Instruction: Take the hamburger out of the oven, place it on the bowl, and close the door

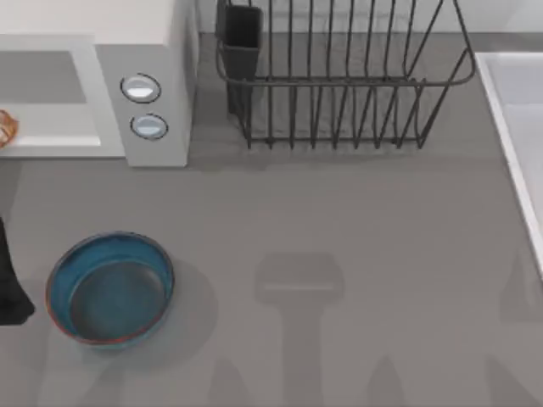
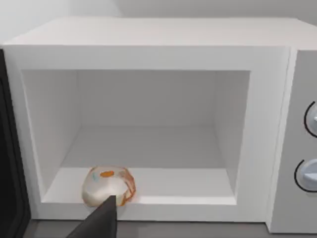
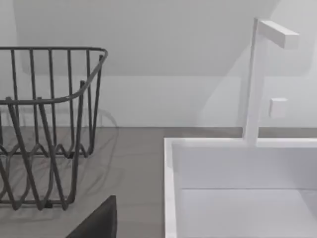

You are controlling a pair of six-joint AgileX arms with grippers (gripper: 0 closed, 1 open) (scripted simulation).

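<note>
With the white boxy oven [image 2: 148, 64] standing open at the table's far left, reachable at once: the small whitish-cream hamburger with its orange spot [image 2: 108, 184], sitting at the cavity's front lip. Nearer the front, left of centre, the round blue-glazed bowl with reddish-brown rim [image 1: 110, 288], empty and waiting. Left gripper [image 2: 101, 220] poised low just before the hamburger, aimed into the cavity; jaws' state impossible to tell. Further right, black wire dish rack [image 1: 339, 76], then white sink [image 3: 237, 178]. Right gripper [image 3: 99, 220] parked beside it, jaws likewise unreadable.
</note>
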